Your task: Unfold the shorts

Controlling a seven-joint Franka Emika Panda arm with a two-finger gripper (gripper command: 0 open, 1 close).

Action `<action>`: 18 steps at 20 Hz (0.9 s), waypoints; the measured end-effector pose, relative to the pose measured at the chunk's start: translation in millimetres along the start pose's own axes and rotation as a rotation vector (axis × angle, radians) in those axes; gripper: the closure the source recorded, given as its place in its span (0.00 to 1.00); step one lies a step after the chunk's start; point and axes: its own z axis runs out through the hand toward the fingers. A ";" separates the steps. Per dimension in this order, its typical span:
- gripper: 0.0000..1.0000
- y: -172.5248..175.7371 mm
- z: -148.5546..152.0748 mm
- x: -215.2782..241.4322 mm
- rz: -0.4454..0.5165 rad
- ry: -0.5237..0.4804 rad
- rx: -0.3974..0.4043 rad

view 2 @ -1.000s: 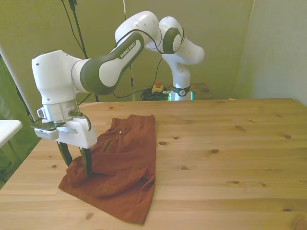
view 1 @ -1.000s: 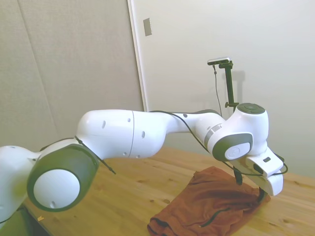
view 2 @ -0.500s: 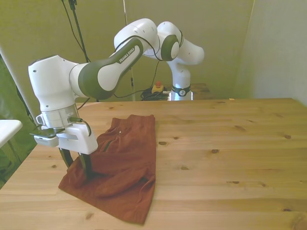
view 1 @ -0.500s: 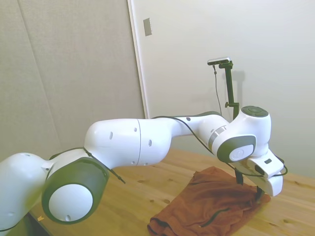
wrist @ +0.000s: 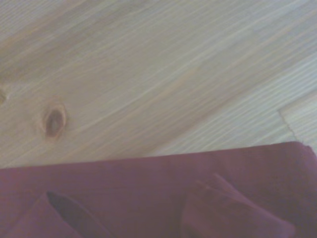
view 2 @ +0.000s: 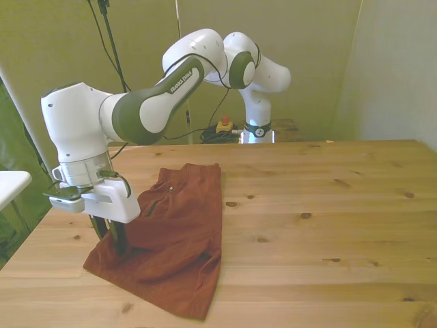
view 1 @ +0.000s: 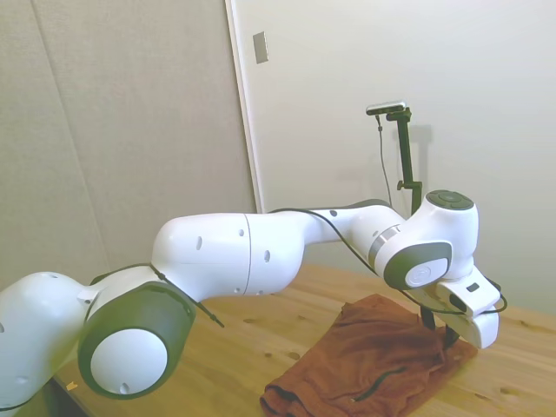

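**Gripper closes on edge of folded shorts**

The white arm's gripper (view 2: 109,236) stands upright over the edge of the rust-orange shorts (view 2: 174,236) at the front view's left, its 2 dark fingers (view 2: 117,238) half open and closing around a raised fold of the cloth. The shorts lie folded and rumpled on the wooden table (view 2: 328,205), stretching from the gripper toward the table's middle, with a dark pocket slit (view 1: 380,380) showing in the side view. Up close, the wrist view shows the cloth's straight edge (wrist: 163,157) lying across bare pine boards marked by 1 dark knot (wrist: 53,120).
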 end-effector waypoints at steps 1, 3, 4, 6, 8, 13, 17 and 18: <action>1.00 -1.2 -1.0 -0.5 -0.002 0.002 0.002; 1.00 -3.5 -2.7 -1.8 -0.006 0.004 0.004; 1.00 -4.6 -3.6 -2.6 -0.009 0.005 0.005; 1.00 -7.1 -6.5 -4.3 -0.016 0.008 0.007; 1.00 -10.5 -10.1 -6.8 -0.026 0.011 0.010; 1.00 -32.7 -32.6 -25.2 -0.088 0.033 0.025; 1.00 -73.9 -63.0 -74.3 -0.193 0.079 0.026; 1.00 -90.2 -70.5 -98.8 -0.237 0.096 0.025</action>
